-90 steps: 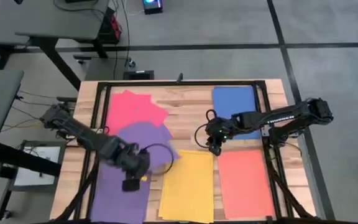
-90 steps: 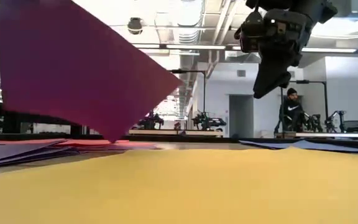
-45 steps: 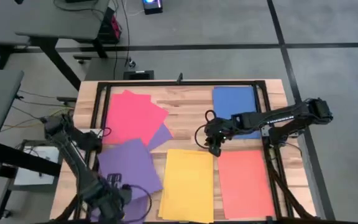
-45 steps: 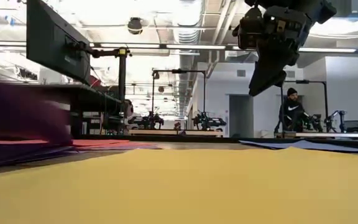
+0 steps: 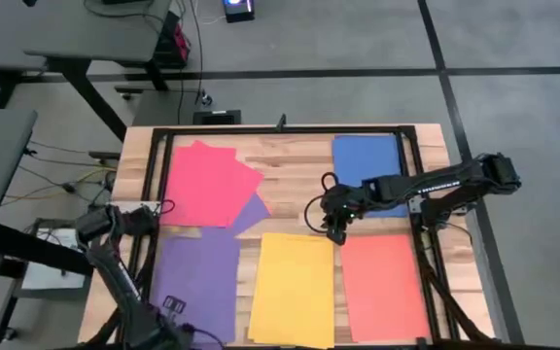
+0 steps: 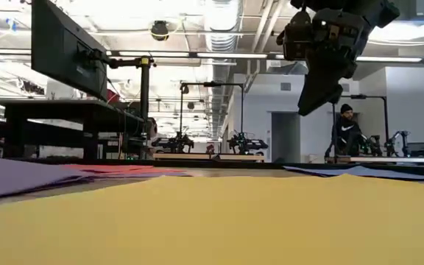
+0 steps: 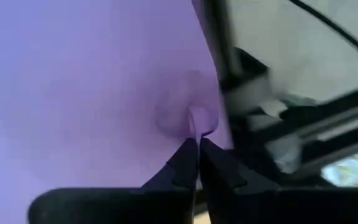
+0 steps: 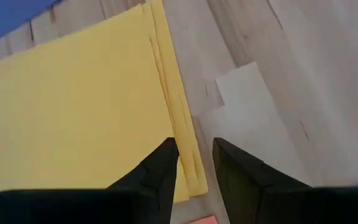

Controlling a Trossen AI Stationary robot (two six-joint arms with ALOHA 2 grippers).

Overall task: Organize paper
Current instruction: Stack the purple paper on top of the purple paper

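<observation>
Left gripper [image 7: 197, 144] pinches a thin, flat purple sheet [image 5: 194, 282]; right gripper [image 8: 194, 155], fingers parted, hovers over yellow stack [image 8: 73, 106]

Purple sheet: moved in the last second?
Yes. The purple sheet, pinched by the left pincer, slid from beside the red sheet toward the table's near-left corner.

The left gripper [image 7: 197, 146] pinches the edge of a purple paper sheet [image 7: 86, 74], which puckers at its closed fingertips.

coloured paper [image 5: 293, 287] flat on table, sorted by colour.
</observation>
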